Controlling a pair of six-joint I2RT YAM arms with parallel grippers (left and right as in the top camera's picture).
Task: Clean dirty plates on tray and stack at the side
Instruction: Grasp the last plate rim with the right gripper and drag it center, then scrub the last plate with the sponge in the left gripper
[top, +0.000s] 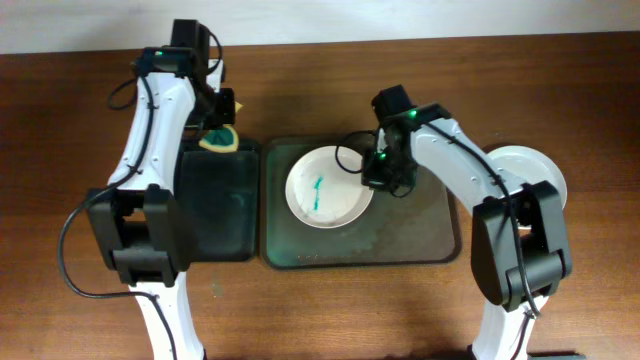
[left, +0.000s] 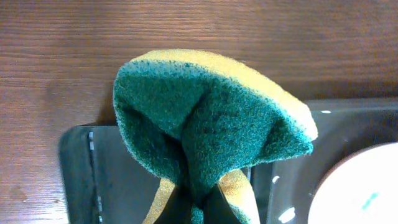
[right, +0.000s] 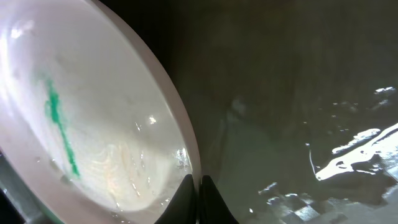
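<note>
A white plate (top: 325, 190) with a green smear lies on the green tray (top: 410, 240) at mid table. My right gripper (top: 378, 172) is shut on the plate's right rim; the right wrist view shows the rim (right: 177, 118) pinched between my fingers (right: 198, 186). My left gripper (top: 218, 128) is shut on a yellow and green sponge (top: 219, 139), held above the top edge of the black tray (top: 215, 215). The left wrist view shows the folded sponge (left: 205, 118) squeezed between the fingers (left: 199, 205).
White plates (top: 535, 170) sit at the right of the green tray, behind my right arm. The tray's surface is wet (right: 348, 149). The wooden table (top: 60, 130) surrounds both trays.
</note>
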